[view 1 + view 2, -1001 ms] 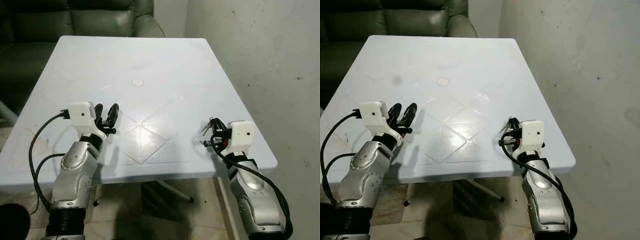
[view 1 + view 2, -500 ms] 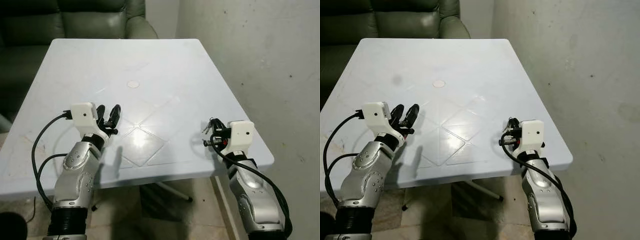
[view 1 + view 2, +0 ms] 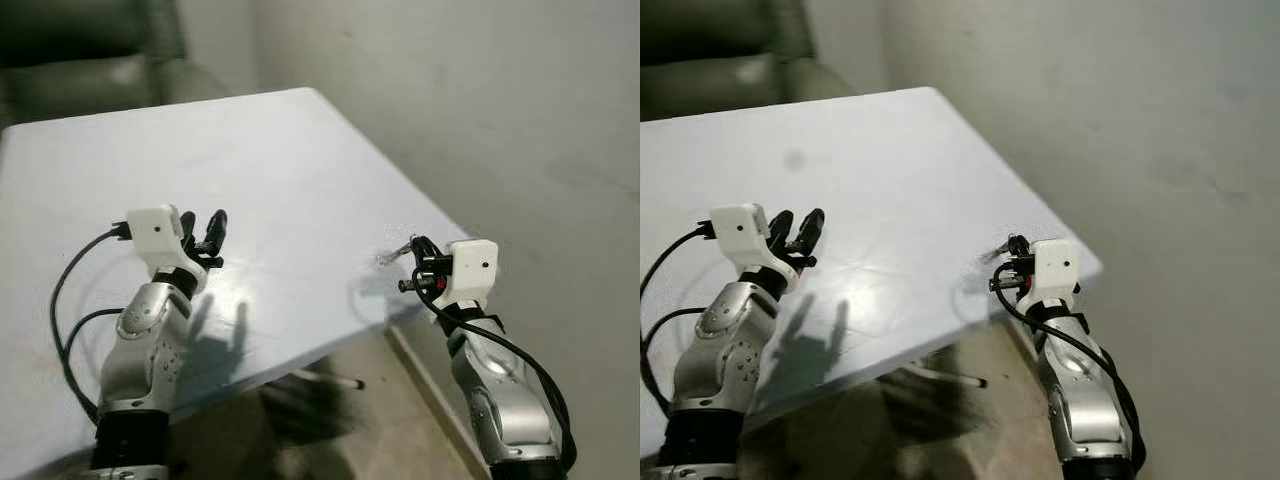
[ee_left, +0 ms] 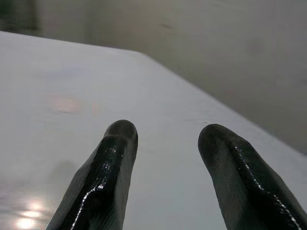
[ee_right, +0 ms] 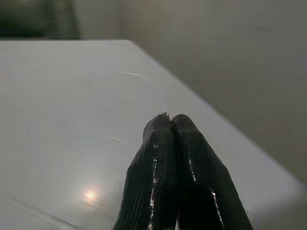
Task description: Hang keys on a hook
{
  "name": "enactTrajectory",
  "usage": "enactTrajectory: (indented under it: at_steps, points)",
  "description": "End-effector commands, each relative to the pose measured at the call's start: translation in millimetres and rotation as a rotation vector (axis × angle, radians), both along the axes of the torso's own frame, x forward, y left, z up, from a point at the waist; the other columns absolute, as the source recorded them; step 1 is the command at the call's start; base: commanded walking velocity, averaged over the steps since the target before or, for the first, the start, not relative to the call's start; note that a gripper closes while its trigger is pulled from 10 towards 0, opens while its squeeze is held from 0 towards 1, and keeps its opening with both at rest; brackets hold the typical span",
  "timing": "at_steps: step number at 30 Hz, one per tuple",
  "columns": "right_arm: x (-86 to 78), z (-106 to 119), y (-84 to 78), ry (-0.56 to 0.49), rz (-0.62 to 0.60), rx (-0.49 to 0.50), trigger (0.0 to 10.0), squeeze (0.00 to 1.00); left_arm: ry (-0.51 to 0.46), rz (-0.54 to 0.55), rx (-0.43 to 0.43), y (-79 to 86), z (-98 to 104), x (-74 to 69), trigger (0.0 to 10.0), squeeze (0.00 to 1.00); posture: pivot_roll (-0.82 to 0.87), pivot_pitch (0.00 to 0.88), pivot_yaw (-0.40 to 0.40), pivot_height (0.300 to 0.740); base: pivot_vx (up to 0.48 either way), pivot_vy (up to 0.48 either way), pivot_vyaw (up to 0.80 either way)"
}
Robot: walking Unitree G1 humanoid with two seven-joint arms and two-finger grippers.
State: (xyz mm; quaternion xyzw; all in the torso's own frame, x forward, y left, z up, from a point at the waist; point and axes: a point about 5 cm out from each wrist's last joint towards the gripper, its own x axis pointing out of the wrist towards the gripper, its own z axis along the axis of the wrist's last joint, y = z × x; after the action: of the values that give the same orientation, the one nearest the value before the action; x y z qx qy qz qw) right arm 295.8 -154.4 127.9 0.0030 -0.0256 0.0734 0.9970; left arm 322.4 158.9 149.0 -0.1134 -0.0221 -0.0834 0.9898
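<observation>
your view just swung right: table slid left, wall ahead. right gripper clenched on keys, left gripper open, empty. no hook visible yet, keep turning.

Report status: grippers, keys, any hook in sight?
Right gripper jaws shut on keys, held over the table corner. Left gripper jaws open, nothing in them, above the tabletop. No hook visible; bare wall to the right.

There was one table, pale and plastic. Two arms reached over it, each ending in one gripper: the left gripper and the right gripper. One bunch of keys showed, blurred. One sofa stood behind.
</observation>
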Motion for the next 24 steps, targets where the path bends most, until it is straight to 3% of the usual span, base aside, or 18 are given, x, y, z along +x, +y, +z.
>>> enactTrajectory:
  at_steps: [1,24]
  points:
    - [1.0,3.2,3.5,-0.009,0.007,0.005,10.0,0.00,0.001,0.030,0.020,8.2,1.9,0.4,10.0,0.00,0.01,0.044,-0.017,0.740,0.000,0.000,-0.71]
    - [1.5,3.4,5.8,-0.007,0.013,0.008,10.0,0.00,-0.034,-0.024,0.027,3.7,6.8,-2.4,10.0,0.00,0.01,0.057,-0.016,0.740,0.000,0.000,-0.71]
